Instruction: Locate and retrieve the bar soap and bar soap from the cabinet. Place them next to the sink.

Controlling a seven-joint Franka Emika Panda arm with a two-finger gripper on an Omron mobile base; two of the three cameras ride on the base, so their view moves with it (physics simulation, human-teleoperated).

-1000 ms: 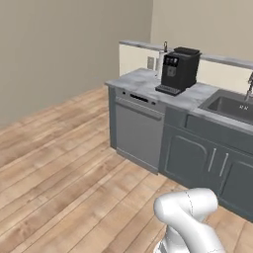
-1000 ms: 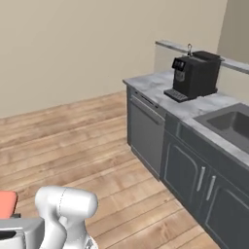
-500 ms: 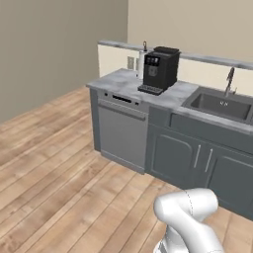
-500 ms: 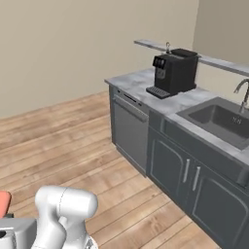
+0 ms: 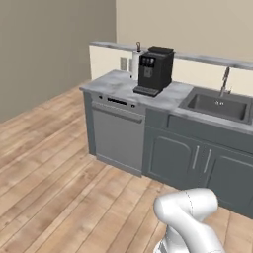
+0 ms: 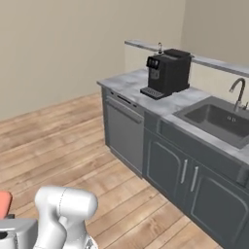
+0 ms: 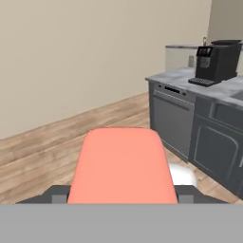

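You see the coral-pink bar soap (image 7: 121, 166) large at six o'clock in the hand view, sitting between dark gripper parts that peek out at either lower corner, so it reads as carried by the gripper (image 7: 121, 199). The fingertips themselves are covered by the bar, and you cannot tell for certain how tightly the jaws stand on it. A sliver of the same pink shows at nine o'clock, low at the edge of the right base view.

Judge the soap as light, stiff and slick: a flat bar with rounded corners that could slide out of a loose pinch. Take hold across its narrow sides, near the middle, and set it down gently.

Moving rightward, the dishwasher (image 5: 118, 133) sits under the grey bench (image 5: 111, 84), with the black coffee machine (image 5: 154, 70) at about one o'clock in the left base view. The sink (image 5: 220, 107) lies at two o'clock beyond it, its faucet (image 6: 238, 92) rising behind the basin.

The far end of the sink is cut off by the frame's edge in both base views, and the bench on its far side is hard to make out.
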